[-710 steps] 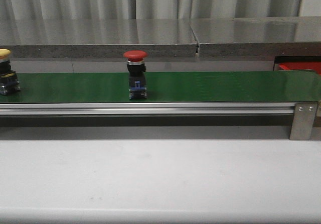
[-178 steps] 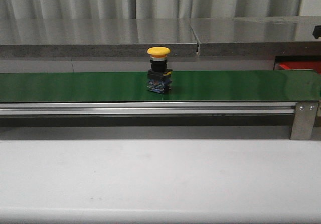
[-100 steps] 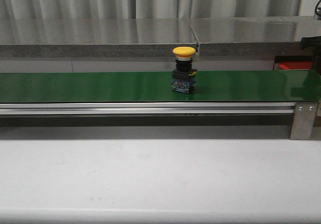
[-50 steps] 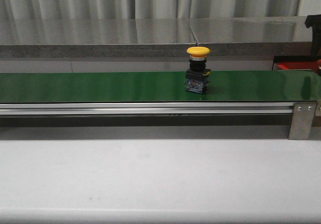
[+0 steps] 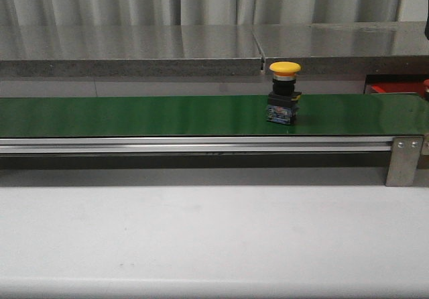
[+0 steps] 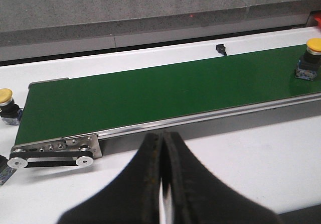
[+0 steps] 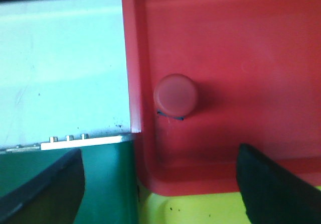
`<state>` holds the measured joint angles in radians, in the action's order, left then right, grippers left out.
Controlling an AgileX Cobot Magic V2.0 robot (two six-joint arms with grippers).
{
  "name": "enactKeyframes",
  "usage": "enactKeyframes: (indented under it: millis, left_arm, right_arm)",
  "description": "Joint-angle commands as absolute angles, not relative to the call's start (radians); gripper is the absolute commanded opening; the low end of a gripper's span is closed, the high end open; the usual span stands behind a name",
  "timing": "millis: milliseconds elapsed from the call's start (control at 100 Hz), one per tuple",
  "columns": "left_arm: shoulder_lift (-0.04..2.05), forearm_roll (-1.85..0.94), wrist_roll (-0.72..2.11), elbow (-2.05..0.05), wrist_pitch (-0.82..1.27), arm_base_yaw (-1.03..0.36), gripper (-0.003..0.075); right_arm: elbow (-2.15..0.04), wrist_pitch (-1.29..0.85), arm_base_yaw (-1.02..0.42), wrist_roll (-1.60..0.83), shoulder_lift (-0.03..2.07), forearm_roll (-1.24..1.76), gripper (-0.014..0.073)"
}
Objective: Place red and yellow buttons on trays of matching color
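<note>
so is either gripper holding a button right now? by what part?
No. The left gripper is shut on nothing; the right gripper hangs open above the red button sitting in the red tray.

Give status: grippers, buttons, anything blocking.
Left gripper shut, empty. Right gripper open over red tray, red button in it. Yellow button upright on green belt, nearing tray end. Nothing blocking.
</note>
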<state>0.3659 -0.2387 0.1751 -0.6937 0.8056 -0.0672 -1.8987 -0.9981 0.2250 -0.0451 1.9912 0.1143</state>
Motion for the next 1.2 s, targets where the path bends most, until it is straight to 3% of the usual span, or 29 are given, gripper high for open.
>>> enactKeyframes:
  millis: [0,700,1190]
  left_arm:
    - [0.374,-0.259,0.171,-0.718,0.741,-0.075,-0.0020]
    - [0.374,-0.259,0.171,-0.718,0.741,-0.075,-0.0020]
    - [0.374,-0.259,0.171,-0.718,0.741,-0.075,-0.0020]
  right_arm:
    - [-1.871,-0.945,0.222,-0.066,1.880,0.114,0.0612]
    - [-1.526,-0.921,0.198,-0.122,1.565,0.129,0.0612]
    - [-1.526,-1.033,-0.061,-0.288,1.602,0.155,0.0612]
